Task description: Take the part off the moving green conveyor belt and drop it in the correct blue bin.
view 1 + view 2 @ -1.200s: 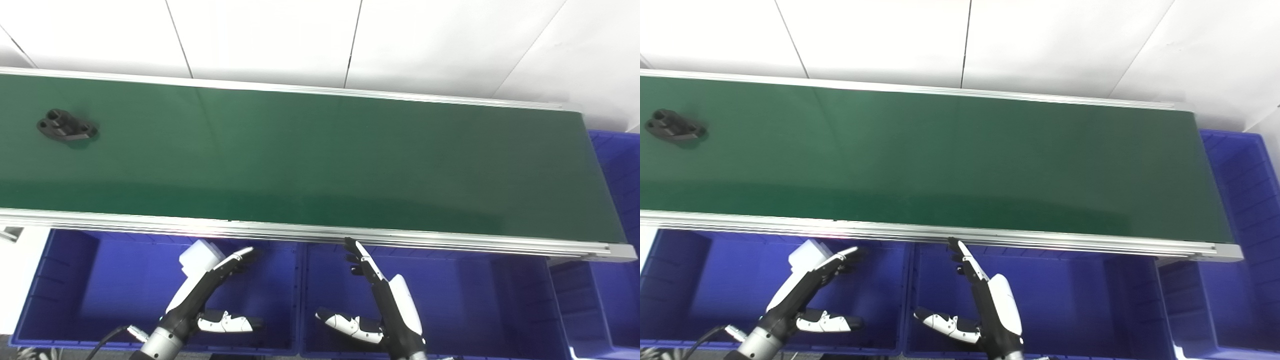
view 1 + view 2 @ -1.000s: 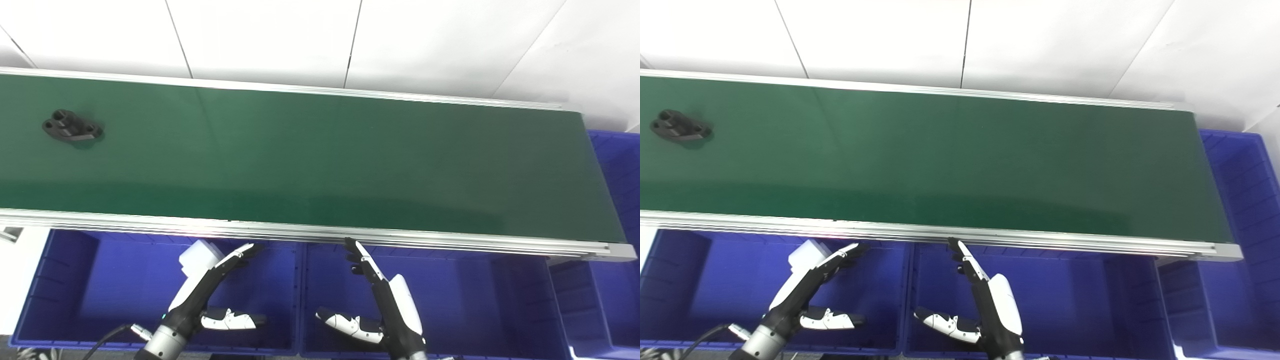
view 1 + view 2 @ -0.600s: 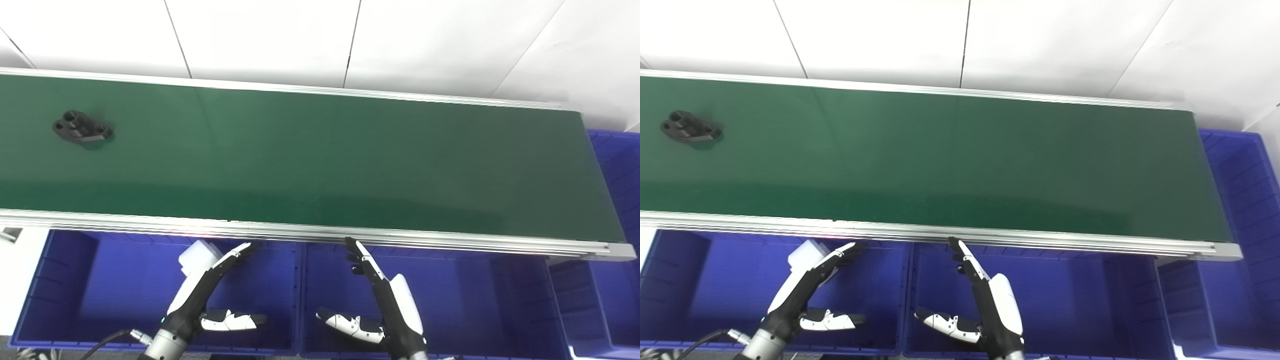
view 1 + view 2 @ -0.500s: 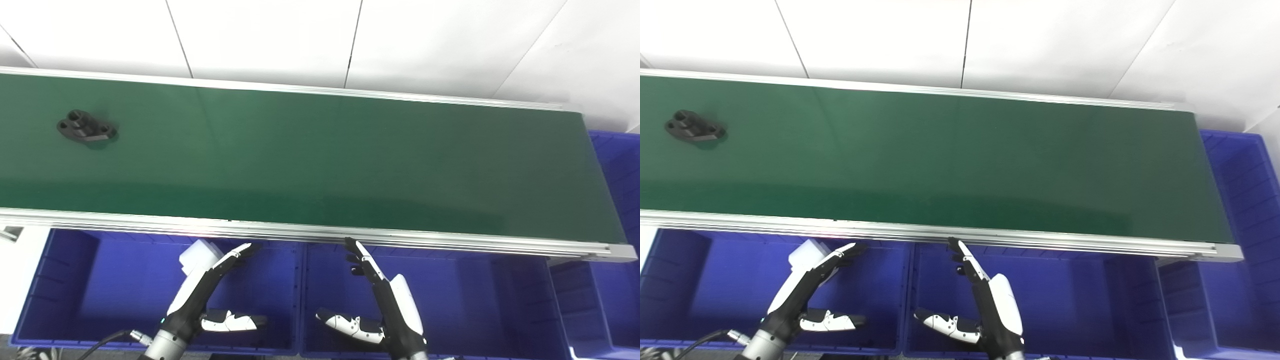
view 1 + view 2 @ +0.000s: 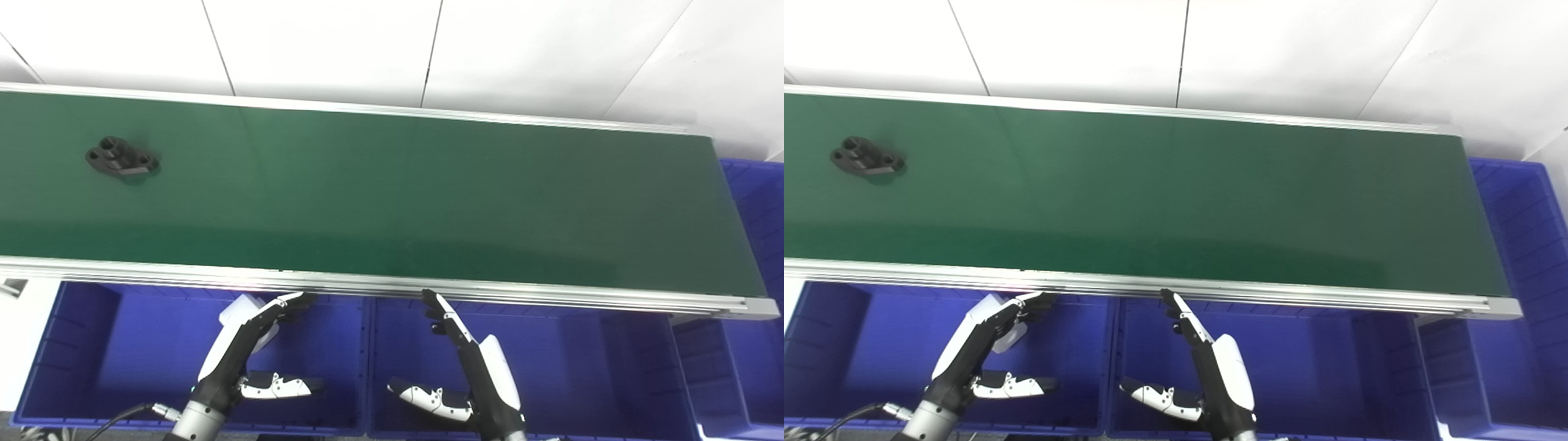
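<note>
Our left hand (image 5: 245, 361) and right hand (image 5: 471, 380) wait spread wide, empty, above the blue plastic bins (image 5: 110, 355). The black flanged metal part (image 5: 121, 160) rides the green conveyor belt's (image 5: 392, 196) far-left stretch; mistiming our reach risks missing it.

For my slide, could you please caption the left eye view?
Black part rides the green conveyor belt; both open hands wait over blue bins.

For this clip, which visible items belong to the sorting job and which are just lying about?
Belongs to the job:
- black part, lying on the belt
- green conveyor belt
- left blue bin
- middle blue bin
- right blue bin
- left hand, open
- right hand, open

Just lying about:
- white object in the left blue bin
</note>
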